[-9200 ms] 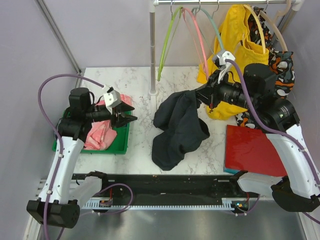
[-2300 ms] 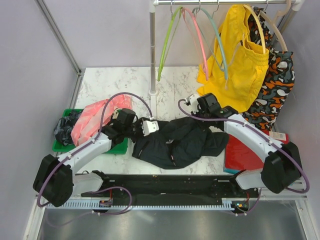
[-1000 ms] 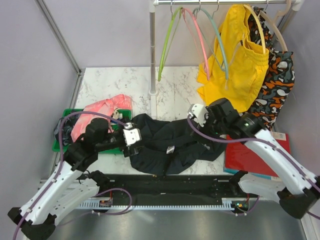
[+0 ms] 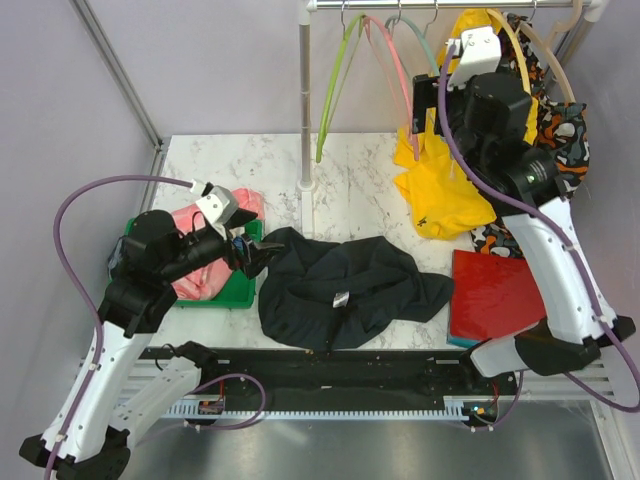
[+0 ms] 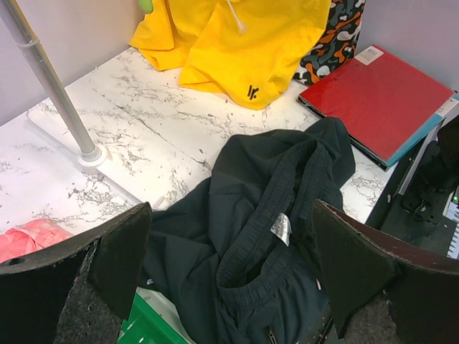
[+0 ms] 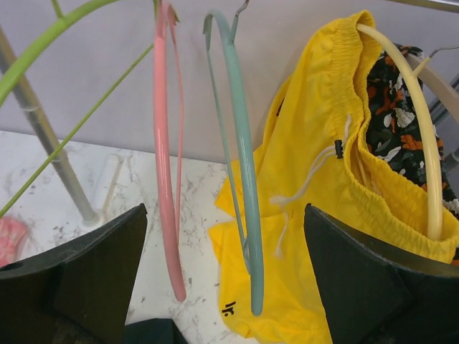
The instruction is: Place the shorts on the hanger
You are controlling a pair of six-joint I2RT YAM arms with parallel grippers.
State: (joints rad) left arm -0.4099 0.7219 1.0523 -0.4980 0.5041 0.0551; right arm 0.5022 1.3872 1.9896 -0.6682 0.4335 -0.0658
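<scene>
Fingers of my right gripper stand spread wide with nothing between them. The teal hanger hangs straight ahead in the gap, with the pink hanger just left of it and the yellow shorts just right. My left gripper is equally wide and empty, and the black shorts lie crumpled on the table ahead of and below its tips. I judge this the hanger-fetching step. Next I must close on the teal arm alone and lift its hook off the rail.
</scene>
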